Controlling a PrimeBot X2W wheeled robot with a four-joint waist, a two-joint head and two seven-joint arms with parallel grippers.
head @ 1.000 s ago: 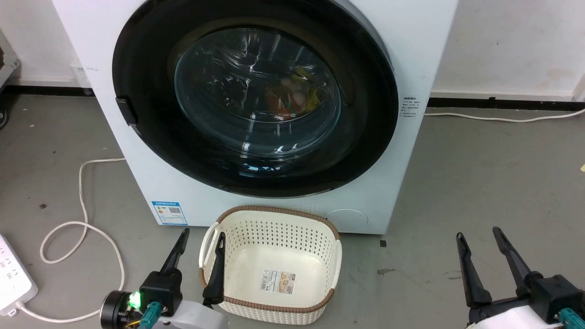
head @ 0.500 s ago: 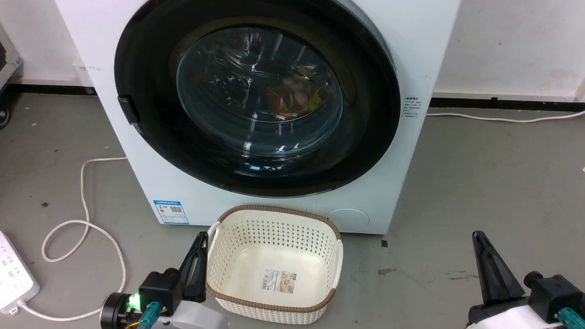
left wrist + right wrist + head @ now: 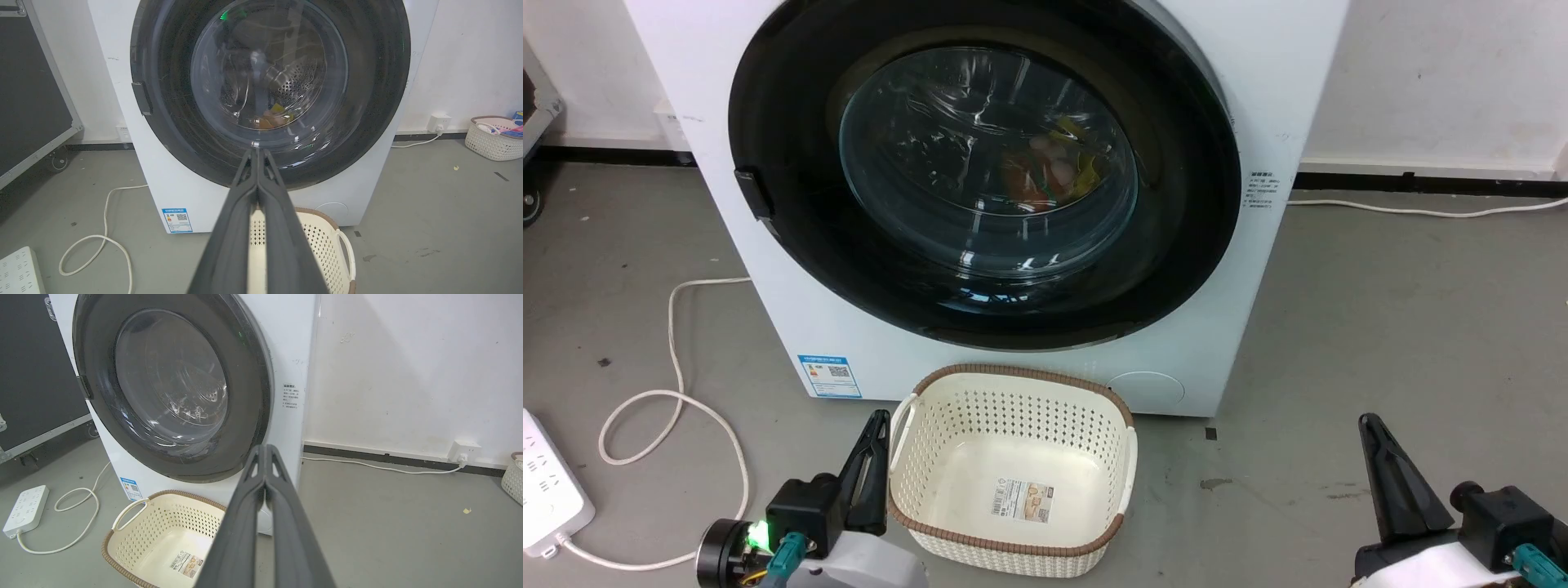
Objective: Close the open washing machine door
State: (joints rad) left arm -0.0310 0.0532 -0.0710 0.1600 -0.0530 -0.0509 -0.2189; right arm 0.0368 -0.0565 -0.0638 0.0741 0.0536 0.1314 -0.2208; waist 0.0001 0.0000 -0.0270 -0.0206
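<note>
The white washing machine [image 3: 1241, 98] [image 3: 184, 192] [image 3: 292, 343] stands ahead of me on the grey floor. Its round door [image 3: 792, 269] [image 3: 171, 134] [image 3: 253, 416], with a glossy black rim and bulging glass window, lies flat against the front. Coloured laundry shows through the glass. My left gripper [image 3: 879, 418] [image 3: 257, 152] is shut with nothing in it, low at the left beside the basket. My right gripper [image 3: 1368, 423] [image 3: 266, 448] is shut and empty, low at the right over bare floor. Both are well short of the door.
A cream perforated basket [image 3: 1013, 392] [image 3: 135, 522] sits on the floor right before the machine. A white cable [image 3: 674, 327] loops to a power strip [image 3: 547, 482] at the left. Another basket [image 3: 490, 143] stands by the right wall. A black flight case [image 3: 32, 94] stands at the left.
Both grippers went from open to shut. The left one stayed beside the basket's left rim. The view has shifted slightly.
</note>
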